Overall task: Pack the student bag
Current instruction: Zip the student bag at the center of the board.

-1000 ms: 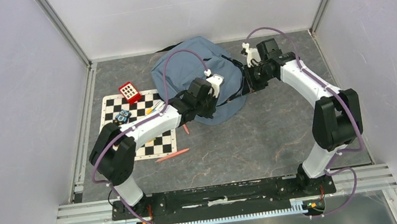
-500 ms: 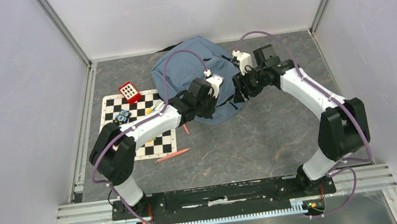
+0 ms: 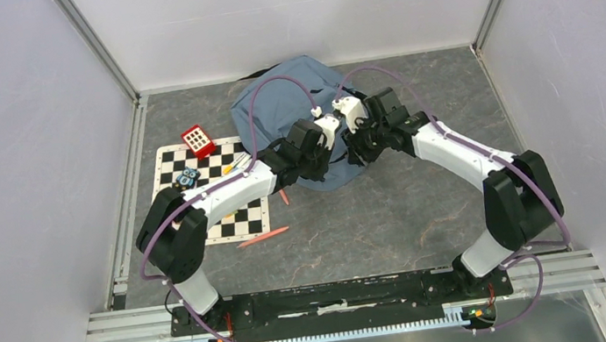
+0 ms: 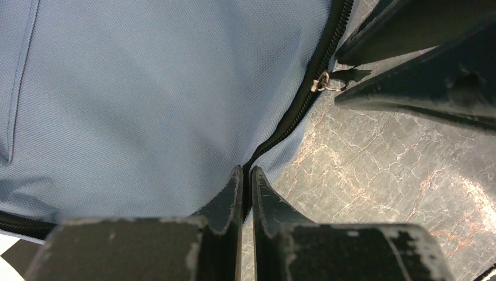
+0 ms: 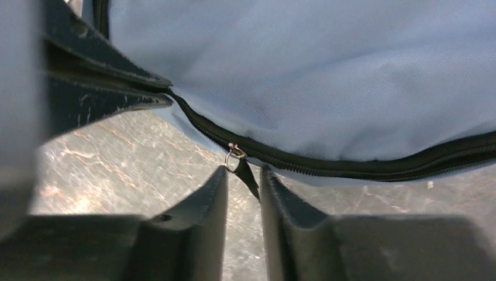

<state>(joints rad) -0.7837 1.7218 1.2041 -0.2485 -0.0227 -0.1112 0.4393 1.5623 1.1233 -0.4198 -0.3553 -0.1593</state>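
The student bag (image 3: 282,107), blue-grey with a dark zipper, lies at the back middle of the table. My left gripper (image 3: 338,157) is at its near right edge, shut on the zipper seam (image 4: 275,137); its fingers (image 4: 247,171) are almost together. My right gripper (image 3: 357,150) faces it from the right. It stands open, and the black zipper pull (image 5: 248,174) with its metal ring (image 5: 235,157) hangs between the fingers, against the right one. The ring (image 4: 329,84) also shows in the left wrist view, just in front of the right fingers (image 4: 421,64).
A chessboard mat (image 3: 231,220) lies left of the bag. On it are a red keypad box (image 3: 197,139) and a small blue thing (image 3: 187,178). An orange pen (image 3: 262,237) lies off its near corner and another (image 3: 283,196) beside the left arm. Walls close in on the left, back and right.
My right arm has swung left along the bag's near edge until it meets my left gripper at the zipper. The left arm has kept still with its grip.
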